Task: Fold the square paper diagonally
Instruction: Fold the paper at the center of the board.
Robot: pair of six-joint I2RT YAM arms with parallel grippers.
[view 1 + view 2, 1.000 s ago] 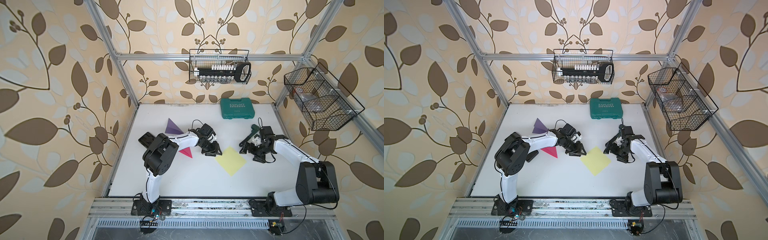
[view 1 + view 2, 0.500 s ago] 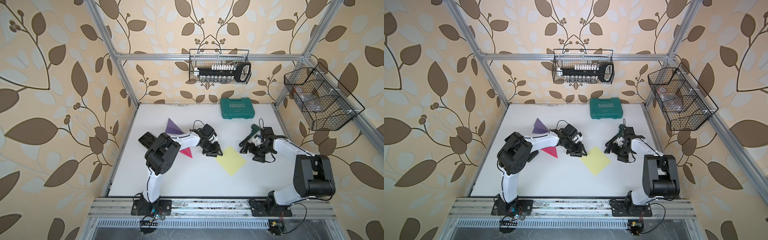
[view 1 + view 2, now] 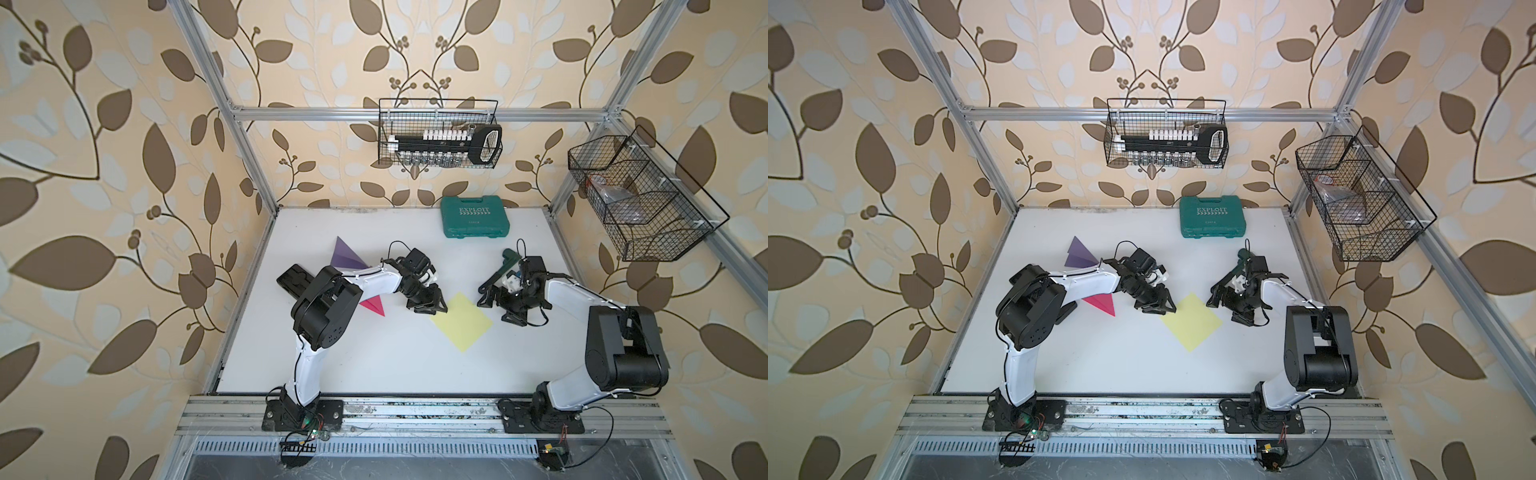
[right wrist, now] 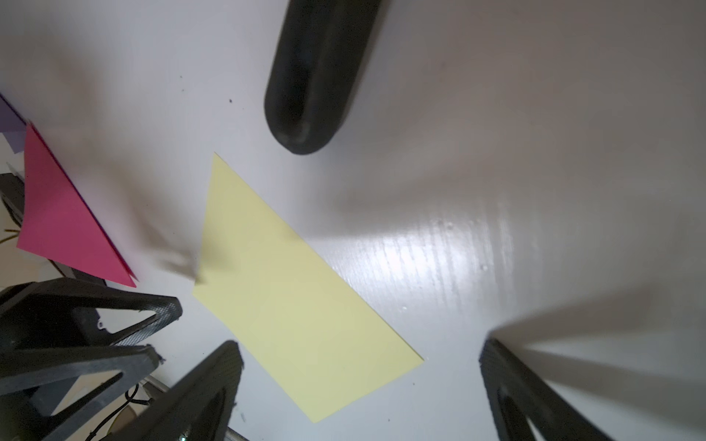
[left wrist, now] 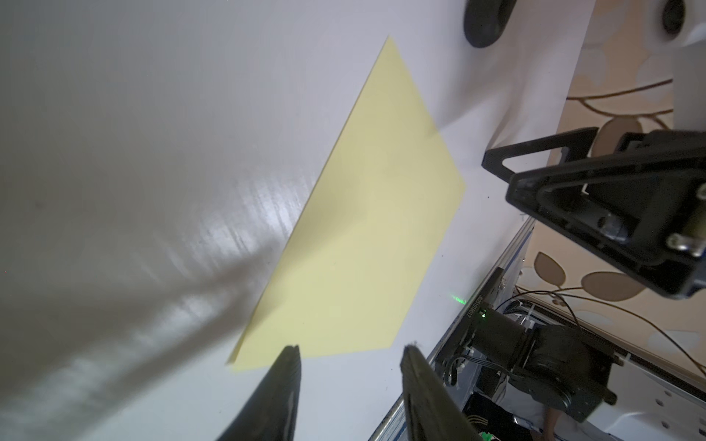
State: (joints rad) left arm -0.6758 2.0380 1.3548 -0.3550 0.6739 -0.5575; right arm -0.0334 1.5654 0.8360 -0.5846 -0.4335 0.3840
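White bench (image 3: pixel 374 357), contents
- green hard case (image 3: pixel 475 217) lettered EXPLOIT, lid closed, at the rear edge
- purple paper triangle (image 3: pixel 345 257), flat, toward the left side
- magenta paper triangle (image 3: pixel 374 306), nearer the front, touching the purple one
- flat black piece (image 3: pixel 293 279) by the left edge, partly hidden, kind unclear

Rear rail: rear wire basket (image 3: pixel 386 124) holding a black socket rack (image 3: pixel 440 141)

Right rail: side wire basket (image 3: pixel 665 245) with a clear bag (image 3: pixel 615 195) inside

— What sort of place is this?
— A robotics lab cell. An aluminium frame (image 3: pixel 415 113) boxes in a white tabletop (image 3: pixel 395 365), with leaf wallpaper (image 3: pixel 104 208) as walls.
— Anything else?
— Robot arms (image 3: pixel 306 372) bolted to a rail (image 3: pixel 415 411), and a green tool case (image 3: pixel 475 217).
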